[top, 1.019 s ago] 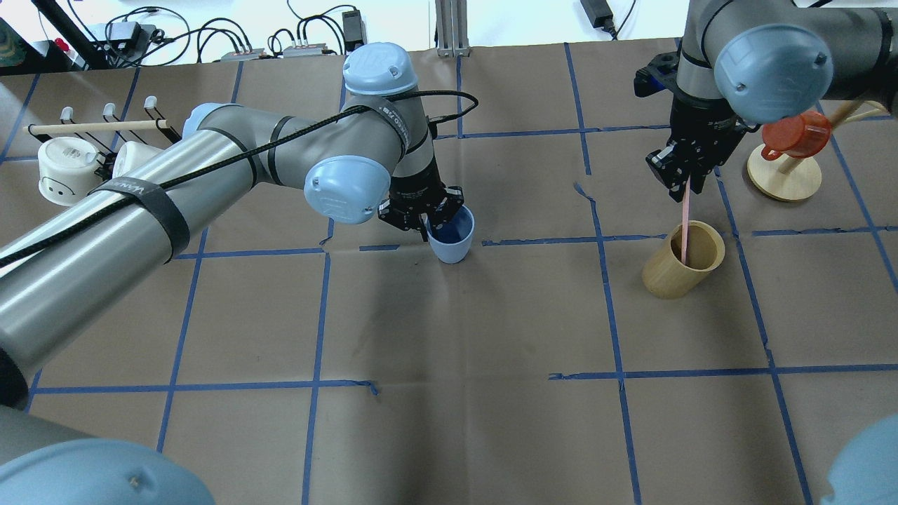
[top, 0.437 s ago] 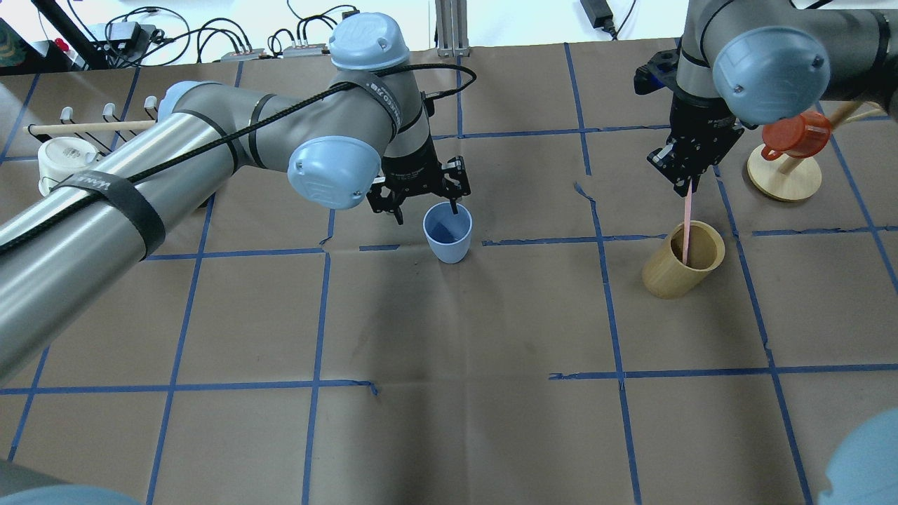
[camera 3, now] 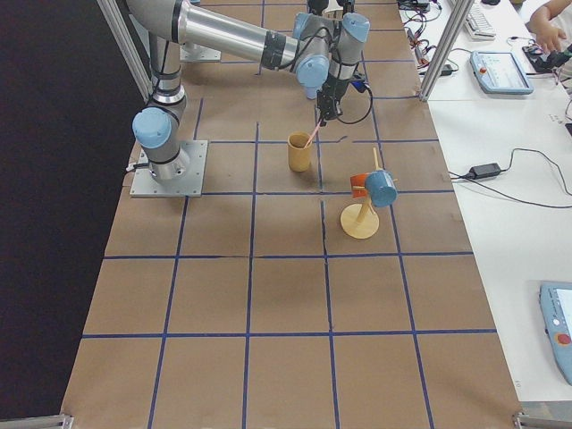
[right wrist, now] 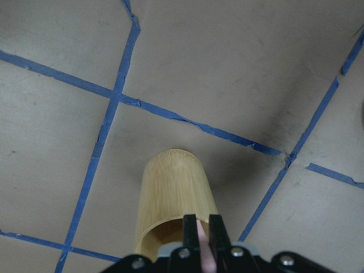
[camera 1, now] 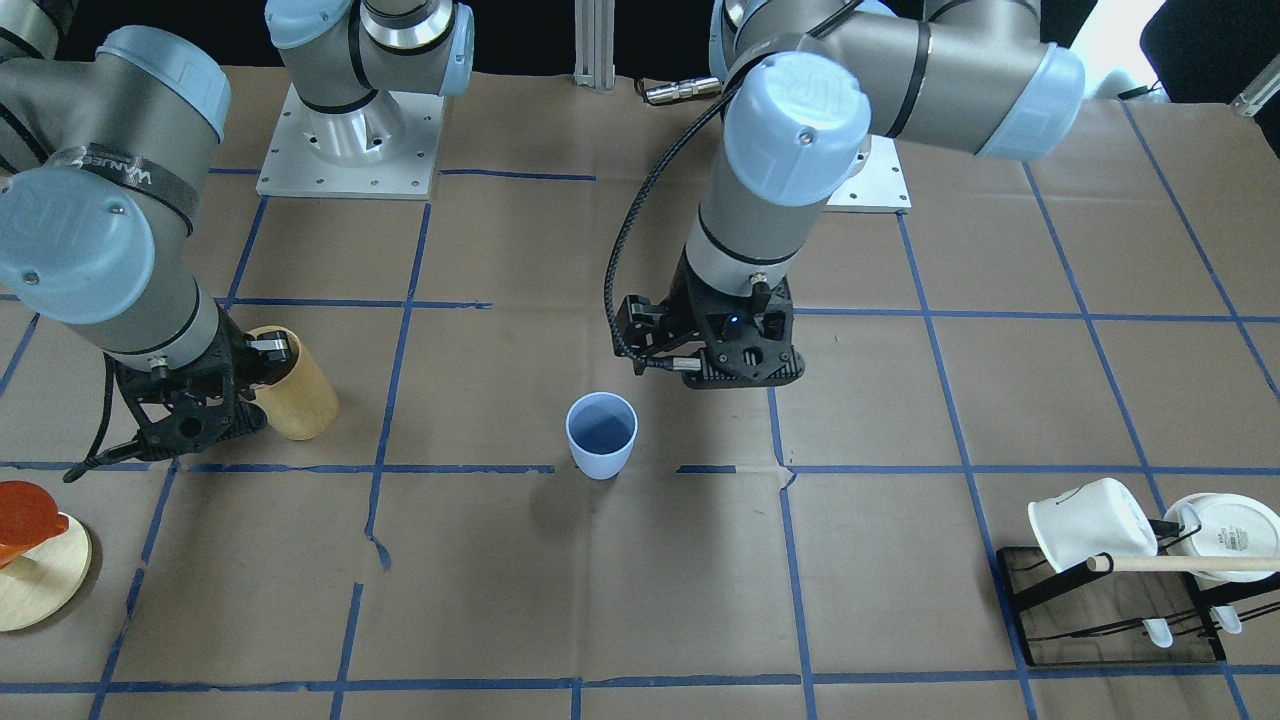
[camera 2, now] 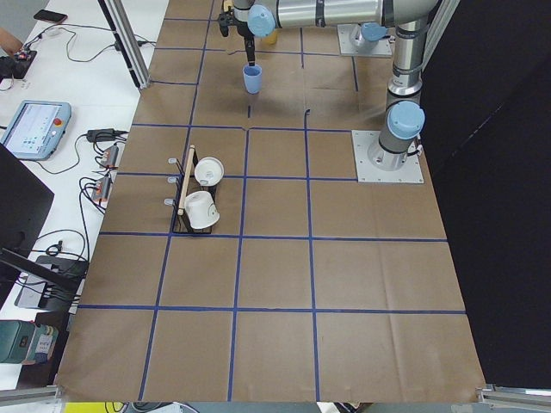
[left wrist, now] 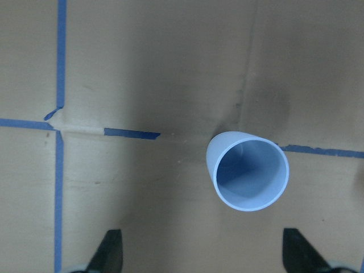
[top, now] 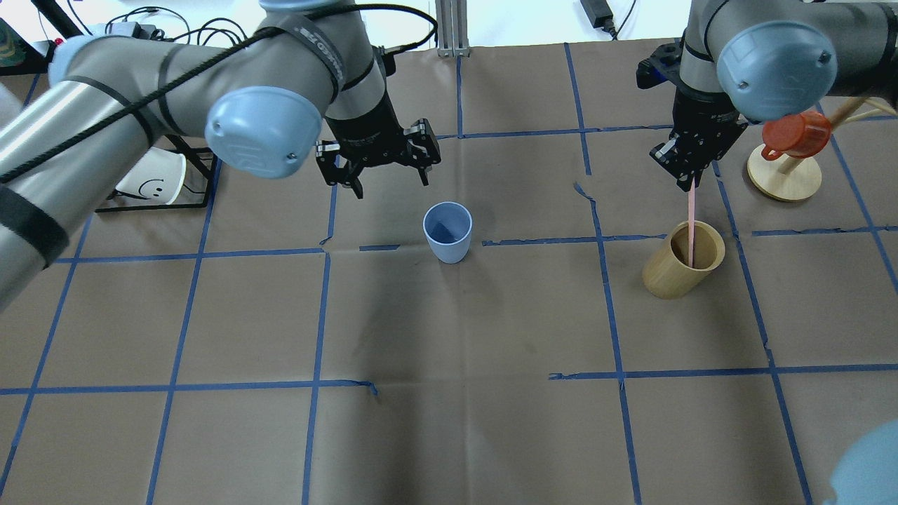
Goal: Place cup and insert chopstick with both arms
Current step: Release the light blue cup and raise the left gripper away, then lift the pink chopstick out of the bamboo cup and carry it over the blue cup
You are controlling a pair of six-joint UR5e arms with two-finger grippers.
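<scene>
The light-blue cup (top: 447, 231) stands upright and alone on the paper at mid-table; it also shows in the front view (camera 1: 601, 435) and the left wrist view (left wrist: 247, 170). My left gripper (top: 390, 184) is open and empty, raised behind and to the left of the cup. My right gripper (top: 687, 184) is shut on a thin pale-pink chopstick (top: 692, 224). The chopstick's lower end is still inside the tan wooden holder (top: 682, 270). In the right wrist view the fingers (right wrist: 191, 227) pinch the stick just above the holder (right wrist: 173, 199).
A black rack with white mugs (camera 1: 1100, 530) and a wooden dowel stands at the table's left end. A wooden mug tree (top: 783, 175) with an orange-red mug (top: 796, 135) stands just right of the right gripper. Blue tape lines grid the brown paper.
My left gripper let go of the cup, opened, rose and drew back to the left. The cup stays put. My right gripper closed on the chopstick in the holder.
</scene>
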